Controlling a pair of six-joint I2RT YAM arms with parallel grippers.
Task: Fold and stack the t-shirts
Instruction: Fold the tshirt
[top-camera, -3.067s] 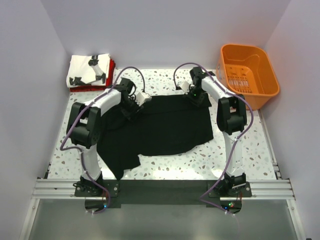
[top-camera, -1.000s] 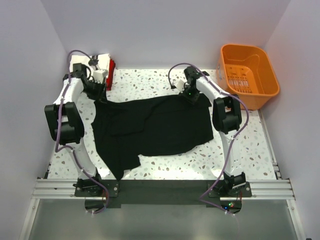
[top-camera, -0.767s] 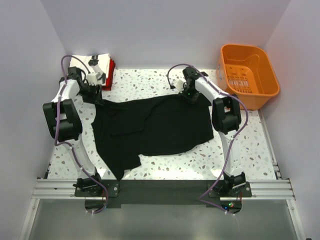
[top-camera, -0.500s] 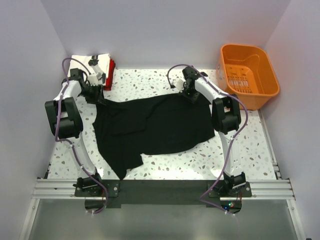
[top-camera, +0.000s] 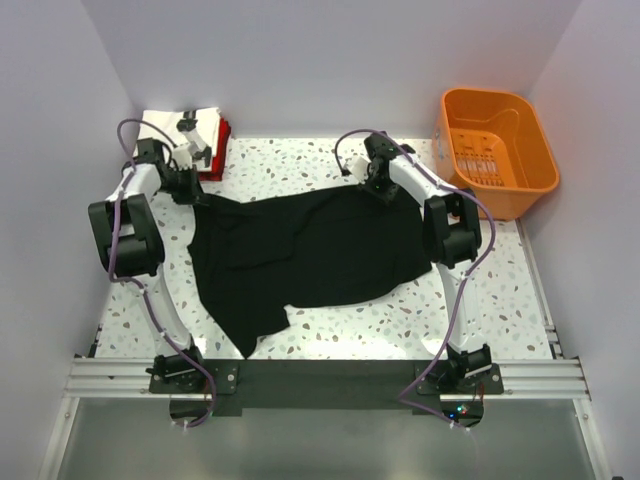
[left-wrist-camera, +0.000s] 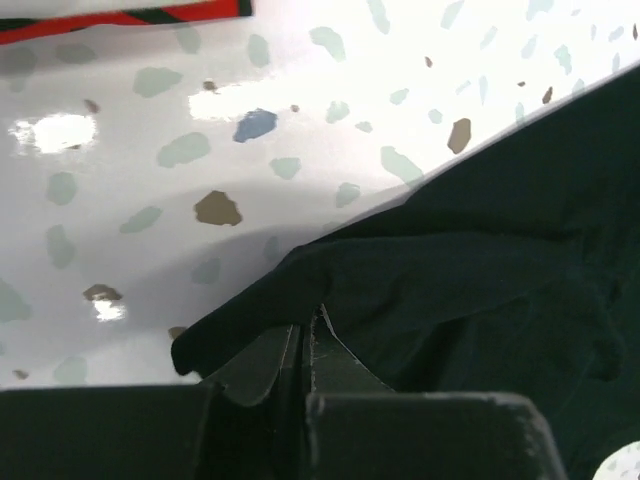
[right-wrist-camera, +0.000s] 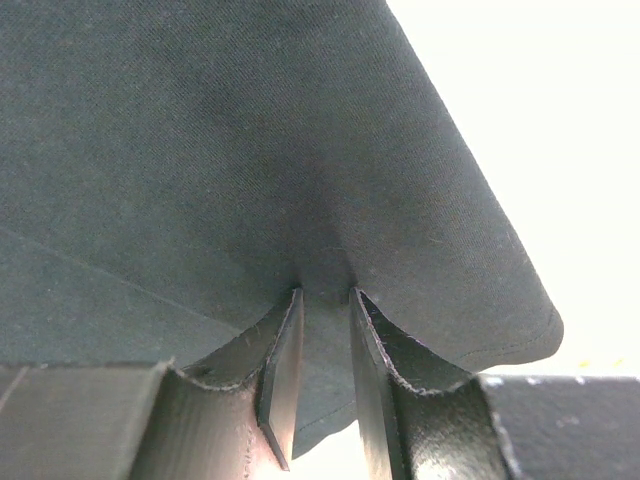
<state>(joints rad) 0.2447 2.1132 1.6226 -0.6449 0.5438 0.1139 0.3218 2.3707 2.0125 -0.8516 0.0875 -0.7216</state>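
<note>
The large black t-shirt lies spread and wrinkled across the table. My left gripper is at its back-left corner, shut on a fold of the black cloth. My right gripper is at the shirt's back edge, part open on the black t-shirt, which lies flat under its fingers. The white t-shirt with black figures lies folded on the red t-shirt at the back left. The red one's edge shows in the left wrist view.
An orange plastic basket stands at the back right. White walls close in the table on three sides. Speckled tabletop shows around the black t-shirt, and the arm bases stand on the rail at the near edge.
The left arm swung from the shirt's middle out to its back-left corner, and its jaws, open half a second ago, have closed on the cloth. The right gripper has stayed part open on the cloth.
</note>
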